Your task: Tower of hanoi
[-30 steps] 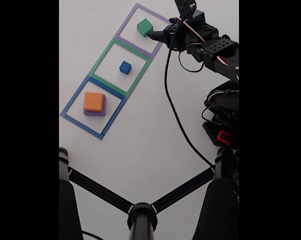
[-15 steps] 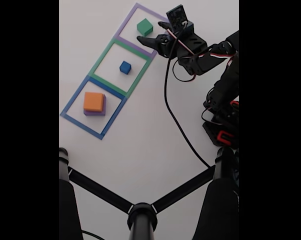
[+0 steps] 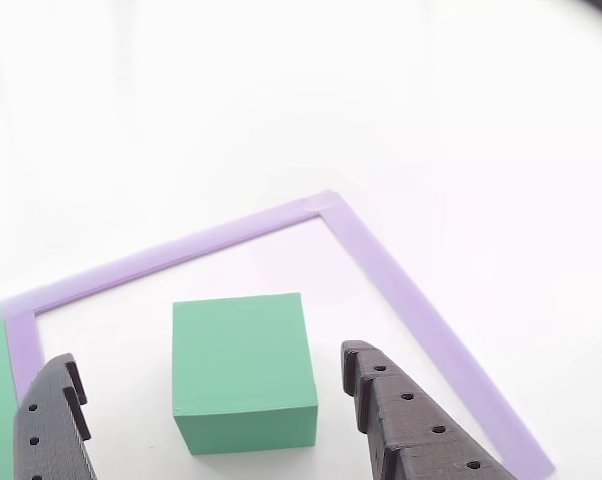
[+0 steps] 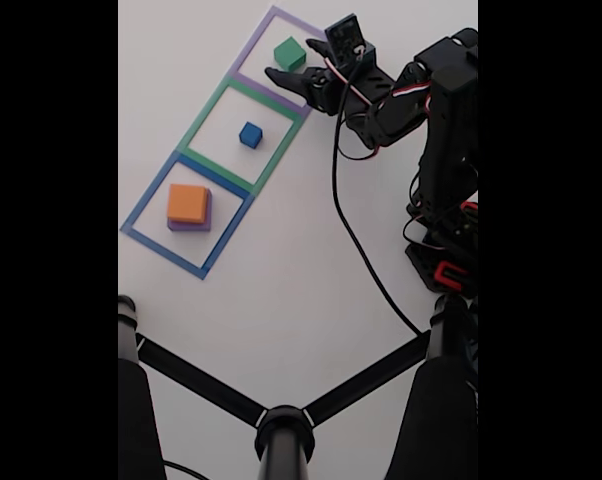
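**Jaws spread around the green block**

While the arm is reaching over the white table [image 4: 281,290], the jaws are standing wide open and holding nothing — the green block [image 3: 243,368] is sitting between the two black fingers [image 3: 406,415] in the other view, with a clear gap on each side. In the fixed view the gripper [image 4: 289,62] is hanging just beside that green block [image 4: 289,53], inside the purple tape outline [image 4: 249,50]. Farther from the jaws, the blue cube [image 4: 250,135] is resting in the green outline [image 4: 203,122], and farthest off, the orange block [image 4: 187,203] is lying on the purple block [image 4: 188,226] — both within the blue outline [image 4: 144,198].
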Robot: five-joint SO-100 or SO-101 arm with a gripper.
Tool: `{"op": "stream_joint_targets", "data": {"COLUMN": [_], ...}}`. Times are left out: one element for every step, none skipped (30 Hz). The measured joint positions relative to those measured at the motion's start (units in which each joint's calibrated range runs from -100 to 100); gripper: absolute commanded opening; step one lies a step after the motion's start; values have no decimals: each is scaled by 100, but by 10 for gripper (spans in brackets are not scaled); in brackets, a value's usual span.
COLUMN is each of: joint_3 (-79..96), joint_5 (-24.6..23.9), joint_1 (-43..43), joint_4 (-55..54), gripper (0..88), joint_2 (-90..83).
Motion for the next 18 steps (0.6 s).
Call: {"op": "stream_joint_targets", "data": {"joint_3": [-35,-70,-87,-96,-113,-113,-113,-139,-139,-139,-139,-139,-139,-139,-139,-139,-139,-139], "joint_5": [0,0,0,0,0,0,0,0,0,0,0,0,0,0,0,0,0,0], "joint_1": [-25,-41,-57,-74,-90,-115,-131,-147,-164,-172,-188,-196,-205,-205,-205,-205,-205,-205], "joint_4": [0,0,0,0,0,0,0,0,0,0,0,0,0,0,0,0,0,0], "gripper": [274,268,260,251,242,230,214,196,173,154,137,121,103,90,78,67,60,53], "joint_2": [34,68,84,101,118,118,118,144,169,186,203,203,203,203,203,203,203,203]}}
